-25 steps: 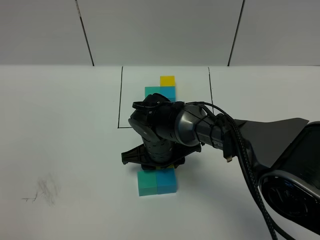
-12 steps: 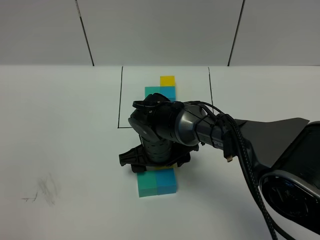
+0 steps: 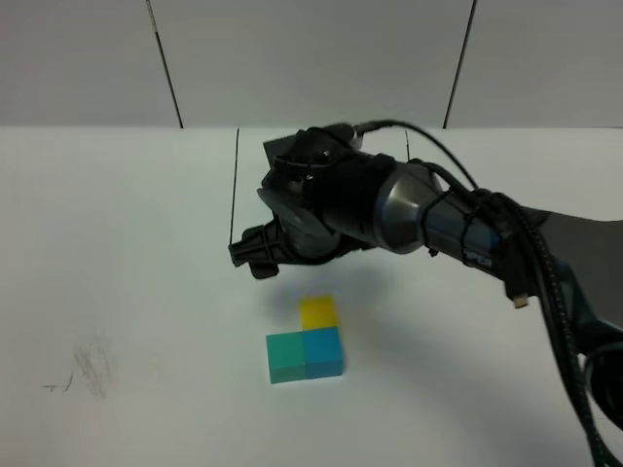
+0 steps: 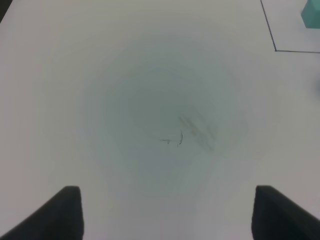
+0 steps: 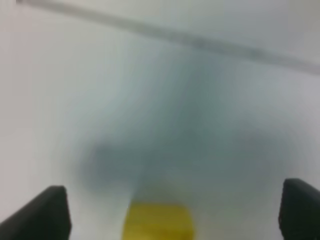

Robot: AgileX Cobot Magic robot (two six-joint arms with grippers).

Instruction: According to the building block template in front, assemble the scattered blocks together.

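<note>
The three scattered blocks sit joined in an L on the white table: teal-green cube (image 3: 286,358) on the left, blue cube (image 3: 323,352) on its right, yellow cube (image 3: 318,312) behind the blue one. My right gripper (image 3: 261,261) hangs open and empty above and behind them. In the right wrist view the yellow cube (image 5: 159,223) lies blurred between the wide-apart fingertips (image 5: 50,212). The arm hides the template; only its black outline (image 3: 235,185) shows. My left gripper (image 4: 175,215) is open and empty over bare table. A teal template cube (image 4: 312,12) shows at that view's edge.
A faint pencil scribble (image 3: 83,372) marks the table at the front left; it also shows in the left wrist view (image 4: 187,132). The right arm's body and cables (image 3: 506,243) stretch in from the right. A grey panelled wall (image 3: 311,58) stands behind the table.
My right gripper has let go of the yellow cube, risen and drawn back toward the template. The yellow cube now shows, resting behind the blue one. The template is now covered.
</note>
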